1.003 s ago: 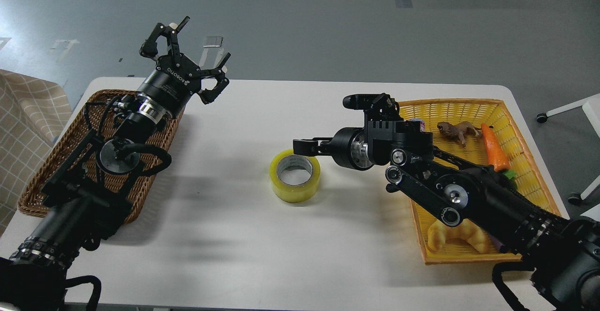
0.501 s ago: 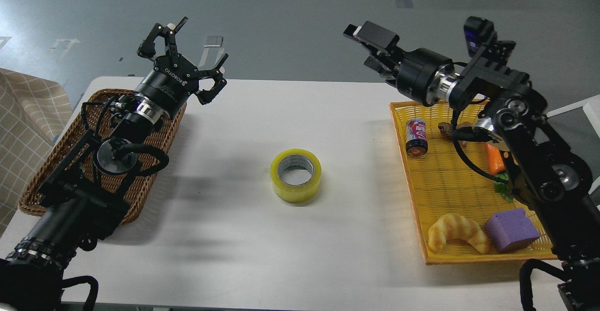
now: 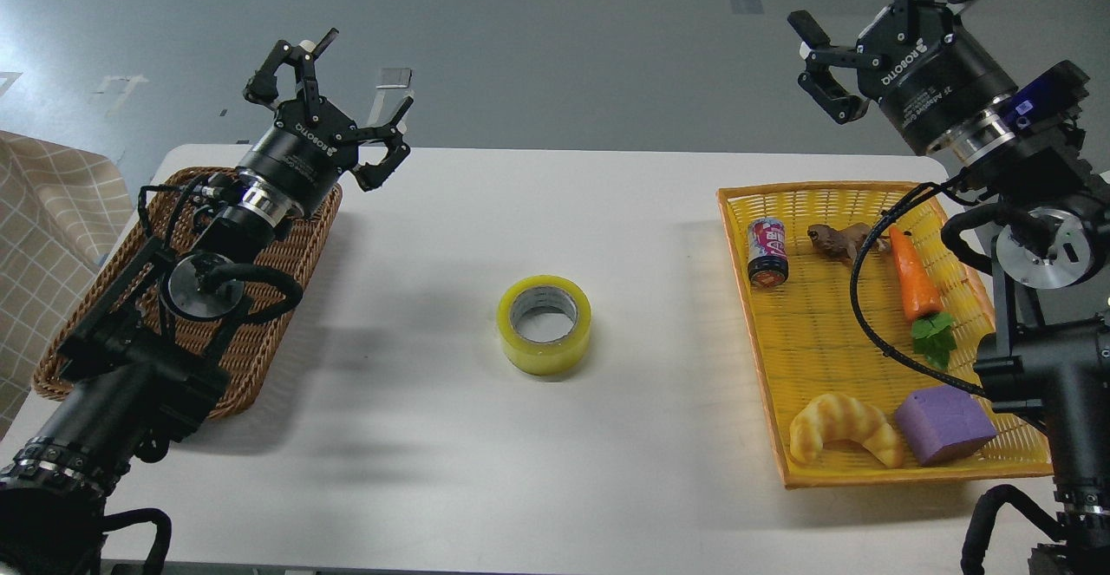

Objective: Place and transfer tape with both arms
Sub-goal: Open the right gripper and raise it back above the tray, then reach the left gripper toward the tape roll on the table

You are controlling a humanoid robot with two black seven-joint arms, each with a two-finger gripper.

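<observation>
The yellow tape roll [image 3: 545, 324] lies flat on the white table [image 3: 434, 436] near its middle, with its grey-white core facing up. My left gripper [image 3: 334, 94] is open and empty, raised above the far end of the brown wicker basket [image 3: 260, 341], well left of the tape. My right gripper [image 3: 876, 20] is open and empty, raised high above the table's far right corner, beyond the yellow tray [image 3: 832, 323], far from the tape.
The yellow tray holds a small can [image 3: 767, 251], an animal figure [image 3: 841, 239], a toy carrot [image 3: 917, 284], a croissant toy [image 3: 845, 440] and a purple block [image 3: 943, 424]. A checked cloth [image 3: 52, 211] lies off the table's left edge.
My right arm has swung up and back to the right, from beside the tape to high above the far right corner. The left gripper has shifted slightly left. The tape has not moved.
</observation>
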